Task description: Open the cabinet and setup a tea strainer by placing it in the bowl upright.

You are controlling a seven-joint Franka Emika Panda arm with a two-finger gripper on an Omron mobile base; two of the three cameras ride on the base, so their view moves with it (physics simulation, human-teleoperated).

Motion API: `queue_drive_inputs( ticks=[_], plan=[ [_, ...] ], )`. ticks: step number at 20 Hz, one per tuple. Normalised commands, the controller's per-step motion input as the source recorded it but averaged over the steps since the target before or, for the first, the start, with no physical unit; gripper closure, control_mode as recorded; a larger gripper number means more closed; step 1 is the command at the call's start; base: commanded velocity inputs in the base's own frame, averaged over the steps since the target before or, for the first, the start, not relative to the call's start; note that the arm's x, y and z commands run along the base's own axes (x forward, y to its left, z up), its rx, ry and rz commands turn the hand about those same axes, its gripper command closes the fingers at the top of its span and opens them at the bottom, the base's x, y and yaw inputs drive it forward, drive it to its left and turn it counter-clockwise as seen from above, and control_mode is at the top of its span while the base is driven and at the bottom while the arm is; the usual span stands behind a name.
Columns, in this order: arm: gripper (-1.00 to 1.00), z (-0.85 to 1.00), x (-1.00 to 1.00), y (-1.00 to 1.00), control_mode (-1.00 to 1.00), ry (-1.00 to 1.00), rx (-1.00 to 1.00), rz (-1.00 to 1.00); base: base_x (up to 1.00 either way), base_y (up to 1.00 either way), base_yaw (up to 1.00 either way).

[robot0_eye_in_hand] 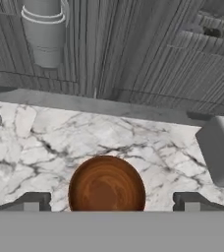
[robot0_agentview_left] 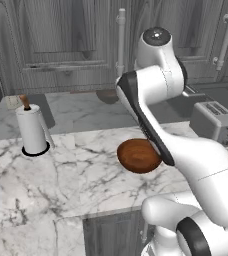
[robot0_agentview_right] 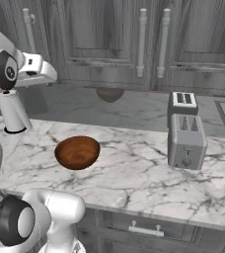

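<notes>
Gripper spread wide, holding nothing, above the bowl, which sits mid-counter. Cabinet shut; strainer unseen. Thin metal mesh probably light, stiff, slippery; best pinched at the handle.

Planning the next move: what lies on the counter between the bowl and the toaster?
Bare marble; right base view shows nothing between bowl and toaster.

1. Things are carried by a white marble counter with grey veining.
2. The bowl is set upright near the middle of the counter's depth, empty.
3. A silver toaster is placed well apart from it.
4. A white paper-towel roll is stood on a dark base at the opposite end.
</notes>
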Motion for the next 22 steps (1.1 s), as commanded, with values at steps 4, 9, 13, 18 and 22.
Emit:
queue_drive_inputs(
  ticks=[4,9,13,18,22],
  plan=[
    [-1.00,0.67,-0.15,0.31,-1.00,-0.20,-0.02,-0.03,0.00,0.00,0.00],
    [-1.00,0.48,-0.08,0.07,-1.00,-0.23,0.03,-0.13,0.00,0.00,0.00],
    [-1.00,0.25,0.00,0.00,-1.00,-0.14,0.21,-0.16,0.00,0.00,0.00],
    [-1.00,0.02,0.00,0.00,-1.00,-0.06,0.34,-0.11,0.00,0.00,0.00],
    [-1.00,0.00,0.06,0.05,-1.00,-0.05,0.16,-0.03,0.00,0.00,0.00]
  ],
)
